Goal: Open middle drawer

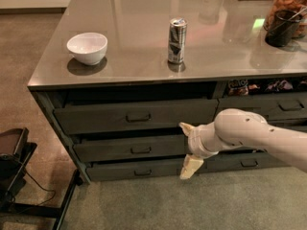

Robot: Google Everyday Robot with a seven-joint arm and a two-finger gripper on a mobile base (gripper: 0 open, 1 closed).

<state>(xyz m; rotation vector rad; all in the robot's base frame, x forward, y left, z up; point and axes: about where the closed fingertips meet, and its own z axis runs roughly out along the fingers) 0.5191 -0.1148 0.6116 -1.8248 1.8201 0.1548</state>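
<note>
The middle drawer (124, 149) is the dark grey-green front of medium height, between a taller drawer (96, 118) above and a slimmer one (120, 170) below. Its small loop pull (140, 150) sits at its centre. My gripper (188, 147) is at the right end of the middle drawer's front, well right of the pull. It is open and empty, with one cream finger (186, 127) up and the other (191, 167) down. The white arm (240, 131) reaches in from the right.
On the counter (144, 75) stand a white bowl (87, 47) at the left, a drink can (176, 40) in the middle and a dark container (282, 27) at the far right. More drawers (283, 105) lie to the right. A black stand (19, 176) sits on the floor at the left.
</note>
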